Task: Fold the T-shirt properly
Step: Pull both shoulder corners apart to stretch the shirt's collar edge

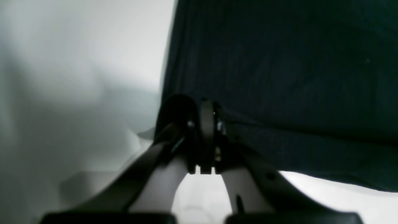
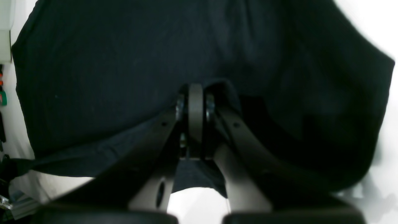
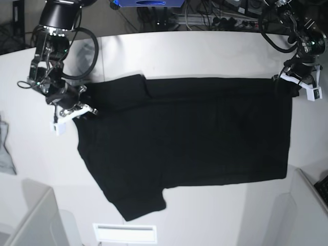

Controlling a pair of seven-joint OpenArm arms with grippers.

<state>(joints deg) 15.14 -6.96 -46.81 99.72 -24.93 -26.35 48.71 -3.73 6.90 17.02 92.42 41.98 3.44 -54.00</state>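
At the far left edge of the base view we see a small grey cloth [image 3: 4, 148] lying on the white table [image 3: 205, 51], well apart from everything else. Next, in the upper left of that frame, the right gripper [image 3: 77, 106] sits at the T-shirt's edge near a sleeve. Its wrist view shows the jaws drawn fully together with a fold of black fabric pinched between them.

The black T-shirt [image 3: 195, 138] spreads across the middle of the table, plain side up, one sleeve pointing to the lower left of the base frame and the straight hem running down the right. In the right wrist view the T-shirt [image 2: 124, 62] fills most of the frame.

At the upper right of the base view, the left gripper [image 3: 291, 82] meets the shirt's top corner. In its own view the left gripper [image 1: 206, 124] is closed tight on the cloth edge, the T-shirt [image 1: 279, 62] stretching away to the right.
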